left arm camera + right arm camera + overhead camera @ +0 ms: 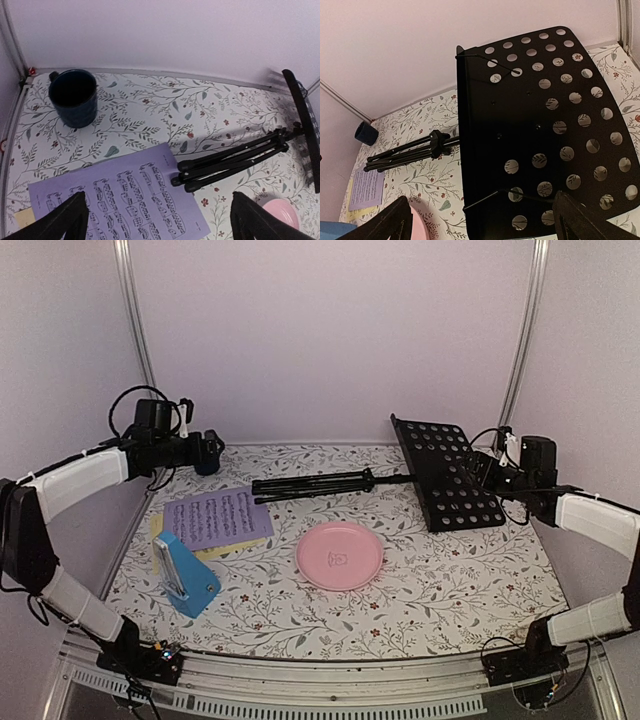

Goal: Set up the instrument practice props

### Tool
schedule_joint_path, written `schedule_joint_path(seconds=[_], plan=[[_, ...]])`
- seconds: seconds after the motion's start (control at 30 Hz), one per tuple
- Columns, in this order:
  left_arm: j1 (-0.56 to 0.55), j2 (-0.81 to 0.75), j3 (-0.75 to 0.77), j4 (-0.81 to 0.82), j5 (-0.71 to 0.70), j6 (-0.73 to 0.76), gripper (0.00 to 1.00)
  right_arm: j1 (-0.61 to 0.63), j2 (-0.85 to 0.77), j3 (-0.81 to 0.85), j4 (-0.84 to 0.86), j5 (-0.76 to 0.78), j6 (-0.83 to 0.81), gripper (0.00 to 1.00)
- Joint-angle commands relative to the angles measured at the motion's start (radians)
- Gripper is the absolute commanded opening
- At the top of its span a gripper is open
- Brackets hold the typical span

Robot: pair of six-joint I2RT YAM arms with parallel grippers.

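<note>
The music stand (445, 475) lies flat at upper right, legs folded. The left gripper (157, 222) and right gripper (482, 220) both gape empty, the right poised over it, likely to grasp.

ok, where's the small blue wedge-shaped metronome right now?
Top view: the small blue wedge-shaped metronome stands at the near left, just in front of the lilac music sheet, left of the pink round plate.

Pale lilac walls (330, 330) enclose a floral-patterned tabletop (450, 580); metal posts (136, 320) stand at corners.
</note>
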Motion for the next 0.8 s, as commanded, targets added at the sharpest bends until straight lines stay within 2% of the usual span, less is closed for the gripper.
schedule_joint_path(seconds=[0.0,0.1,0.2,0.37,0.67,0.77], plan=[[-0.040,0.100,0.161,-0.011,0.201,0.136,0.99,0.011,0.027,0.059,0.064,-0.018,0.022,0.99],[-0.076,0.196,0.290,-0.081,0.286,0.227,0.99,0.014,0.043,0.080,0.092,-0.059,0.059,0.99],[-0.117,0.302,0.414,-0.141,0.312,0.285,0.99,0.020,0.081,0.135,0.097,-0.122,0.086,0.99],[-0.181,0.430,0.549,-0.199,0.306,0.330,0.99,0.085,0.209,0.325,-0.036,-0.073,0.060,0.99],[-0.239,0.469,0.567,-0.219,0.287,0.343,0.99,0.203,0.524,0.668,-0.283,0.092,-0.096,0.99],[-0.249,0.462,0.547,-0.207,0.277,0.341,0.99,0.212,0.570,0.713,-0.296,0.137,-0.135,0.99]])
